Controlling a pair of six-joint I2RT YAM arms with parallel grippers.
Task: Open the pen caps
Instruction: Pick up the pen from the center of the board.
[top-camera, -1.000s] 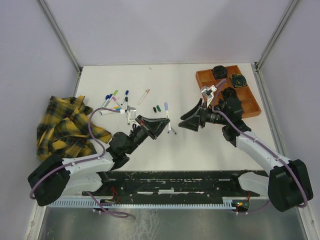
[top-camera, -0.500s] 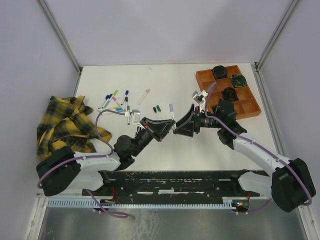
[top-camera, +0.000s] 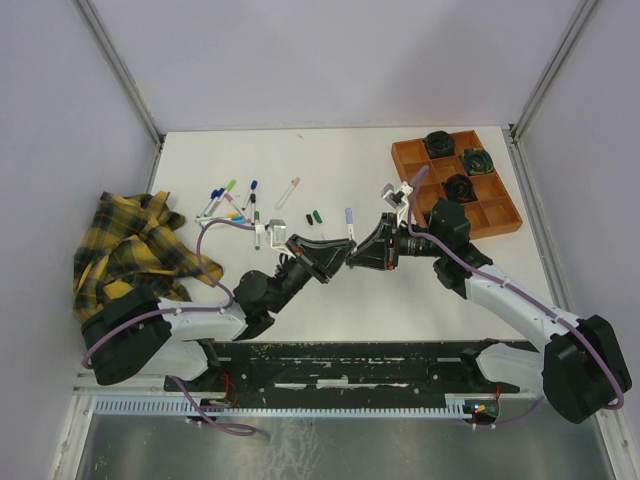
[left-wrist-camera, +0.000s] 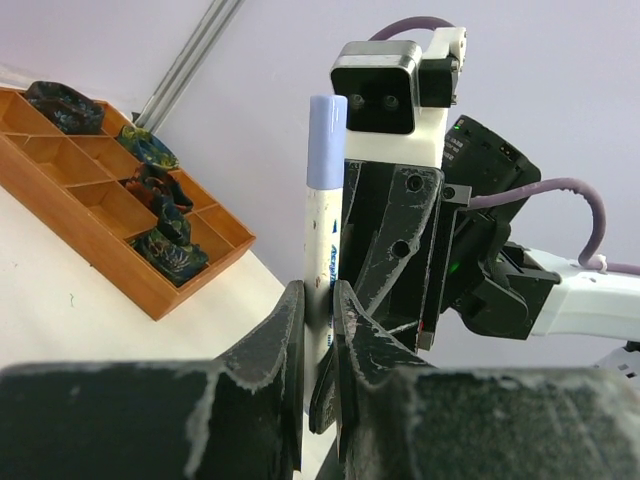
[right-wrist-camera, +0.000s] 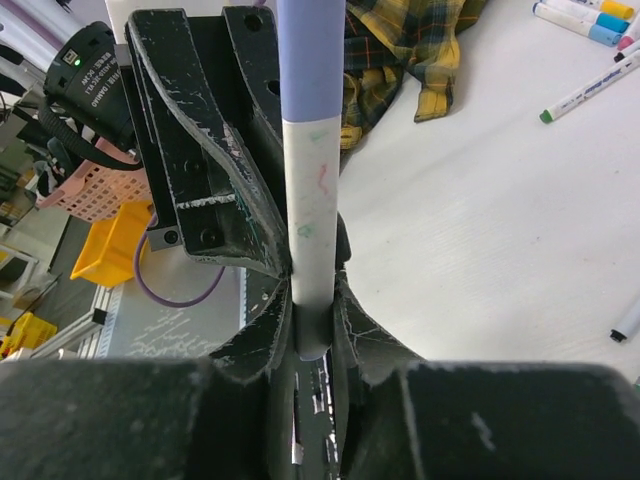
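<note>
In the middle of the top view the left gripper (top-camera: 335, 250) and right gripper (top-camera: 362, 252) are both pinching one pen (left-wrist-camera: 322, 240) below its lavender cap (left-wrist-camera: 327, 140), which is still sitting on, while two loose caps (top-camera: 313, 216) are lying nearby and several capped pens (top-camera: 228, 200) are waiting upper left

Left hand (top-camera: 338, 250) and right hand (top-camera: 362, 252) meet over the table (top-camera: 330, 165) at a pen (top-camera: 350, 226) with a lavender cap (top-camera: 349, 213); loose pens (top-camera: 232, 200) at ten o'clock.
</note>
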